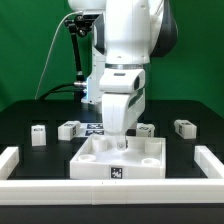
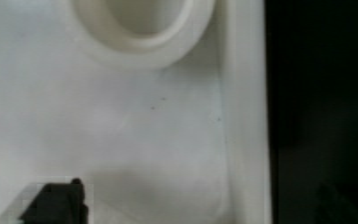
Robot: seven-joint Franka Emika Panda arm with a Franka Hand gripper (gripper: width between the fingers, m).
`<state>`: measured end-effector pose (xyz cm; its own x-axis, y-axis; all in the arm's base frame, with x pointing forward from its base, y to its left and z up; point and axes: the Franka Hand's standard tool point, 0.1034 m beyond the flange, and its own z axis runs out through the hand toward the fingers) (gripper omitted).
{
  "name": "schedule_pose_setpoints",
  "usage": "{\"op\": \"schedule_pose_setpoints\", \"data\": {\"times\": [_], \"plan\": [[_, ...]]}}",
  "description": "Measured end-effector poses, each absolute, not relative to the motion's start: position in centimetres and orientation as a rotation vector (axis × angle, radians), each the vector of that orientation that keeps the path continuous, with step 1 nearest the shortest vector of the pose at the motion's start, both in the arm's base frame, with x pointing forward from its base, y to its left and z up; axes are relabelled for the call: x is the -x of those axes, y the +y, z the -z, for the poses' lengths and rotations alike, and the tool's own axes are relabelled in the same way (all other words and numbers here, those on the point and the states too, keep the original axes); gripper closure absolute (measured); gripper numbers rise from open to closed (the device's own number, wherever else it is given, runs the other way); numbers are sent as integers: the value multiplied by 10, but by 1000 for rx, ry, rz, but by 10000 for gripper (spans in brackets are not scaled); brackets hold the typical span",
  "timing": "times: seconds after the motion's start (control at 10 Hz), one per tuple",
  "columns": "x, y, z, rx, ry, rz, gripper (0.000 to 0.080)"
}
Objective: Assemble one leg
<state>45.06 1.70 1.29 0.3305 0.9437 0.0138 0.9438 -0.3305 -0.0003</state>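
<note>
The large white tray-like part (image 1: pixel 100 158) lies in the middle of the table with a tag on its front face. My gripper (image 1: pixel 119 146) is lowered onto its far side. In the wrist view my gripper (image 2: pixel 208 205) looks open, with one dark finger (image 2: pixel 55 203) over the tray's flat white surface (image 2: pixel 123 130), near a round recess (image 2: pixel 144 28) and the tray's edge. The other finger is lost against the black table. Several small white legs with tags lie behind the tray, one of them (image 1: pixel 38 133) at the exterior view's left, others (image 1: pixel 70 128) (image 1: pixel 184 127) along the row. None is held.
A white frame wall runs along the front (image 1: pixel 110 192) and up both sides (image 1: pixel 10 158). The marker board (image 1: pixel 94 127) lies behind the tray. Another leg (image 1: pixel 146 129) sits right of my arm. The table is black.
</note>
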Motion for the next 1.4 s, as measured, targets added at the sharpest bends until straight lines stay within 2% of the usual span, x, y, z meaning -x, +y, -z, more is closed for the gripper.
{"op": "schedule_pose_setpoints", "data": {"times": [0.2,0.3,0.4,0.5,0.6,0.7,0.8,0.9,1.4], "plan": [[-448,18,-7,2555,-1807,16,150],[-448,18,-7,2556,-1806,16,197],[-448,18,-7,2556,-1806,16,197],[-448,18,-7,2556,-1806,16,372],[-448,18,-7,2556,-1806,16,372],[-448,18,-7,2556,-1806,16,585],[-448,18,-7,2556,-1806,16,716],[-449,17,-7,2558,-1805,18,746],[-449,17,-8,2558,-1805,18,746]]}}
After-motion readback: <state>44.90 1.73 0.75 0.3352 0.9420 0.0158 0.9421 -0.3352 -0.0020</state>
